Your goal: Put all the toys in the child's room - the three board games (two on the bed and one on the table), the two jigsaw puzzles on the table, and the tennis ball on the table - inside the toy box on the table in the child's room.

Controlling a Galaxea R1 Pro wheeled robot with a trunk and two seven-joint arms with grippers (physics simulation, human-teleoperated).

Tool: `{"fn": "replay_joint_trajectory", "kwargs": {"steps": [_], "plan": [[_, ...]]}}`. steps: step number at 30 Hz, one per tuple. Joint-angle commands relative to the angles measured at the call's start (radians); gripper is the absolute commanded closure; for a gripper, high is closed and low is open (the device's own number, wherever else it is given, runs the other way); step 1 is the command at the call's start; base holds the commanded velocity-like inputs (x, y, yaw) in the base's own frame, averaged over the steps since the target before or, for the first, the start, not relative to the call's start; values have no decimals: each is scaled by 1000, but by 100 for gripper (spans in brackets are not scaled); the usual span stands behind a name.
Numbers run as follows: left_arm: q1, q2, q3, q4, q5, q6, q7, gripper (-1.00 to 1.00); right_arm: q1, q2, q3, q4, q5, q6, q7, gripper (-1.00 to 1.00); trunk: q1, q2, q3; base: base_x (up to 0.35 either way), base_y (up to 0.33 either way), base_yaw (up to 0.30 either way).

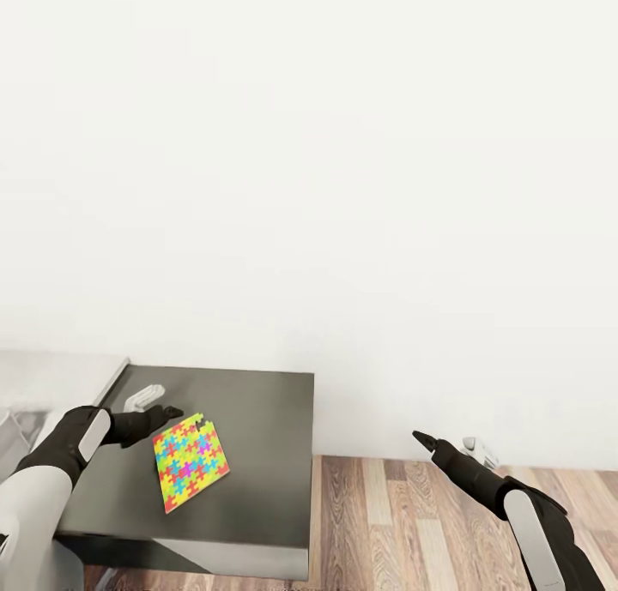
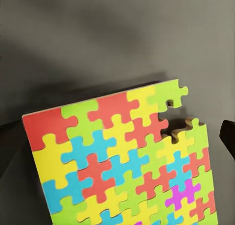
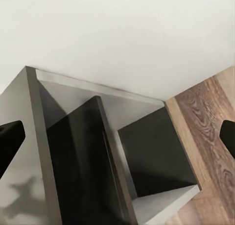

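At the far left of the head view a strip of the pale grey-white table (image 1: 51, 381) showed, adjoining the lower dark grey top (image 1: 257, 454); the left arm reached in over that dark top, and the left gripper (image 1: 163, 417) sat at the upper corner of a jigsaw puzzle (image 1: 190, 461); the puzzle appeared tilted, one corner raised at the gripper, and was not pinched there, the gripper's fingers standing wide open; a small pale grey part of the robot's own left wrist showed just behind the gripper. In the left wrist view the jigsaw puzzle (image 2: 122, 156) was close to the camera, pieces in yellow, red, blue, green and pink, with a notch of missing pieces at one corner; a dark fingertip (image 2: 228, 137) showed at the picture's edge beside it. To the right, the wood-plank floor (image 1: 403, 522) met the white wall (image 1: 343, 188); the right gripper (image 1: 422, 439) hung over the floor, well apart from the puzzle; in the right wrist view its fingers (image 3: 10, 139) stood wide apart with nothing between them, above the dark shelving of the table (image 3: 88, 156).
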Motion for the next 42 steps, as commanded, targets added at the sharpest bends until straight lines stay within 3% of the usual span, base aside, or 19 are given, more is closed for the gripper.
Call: {"fn": "replay_joint_trajectory", "kwargs": {"steps": [1,11,24,42], "plan": [[-1,0,6,-1,-1,7,-5,-100,-1,0,-2,-1,2,6,5,-100,1,-2,-4,0,0,0],[-1,3,5,-1,-4,7,-70,-100,-1,0,-2,1,1,6,3,-100,1,-2,-20,0,0,0],[-1,5,5,-1,-3,7,-76,-100,-1,0,-2,1,1,5,1,-100,1,-2,-39,0,0,0],[-1,5,5,-2,-4,6,-75,-100,-1,0,-2,1,1,4,1,-100,1,-2,-36,0,0,-9]]}}
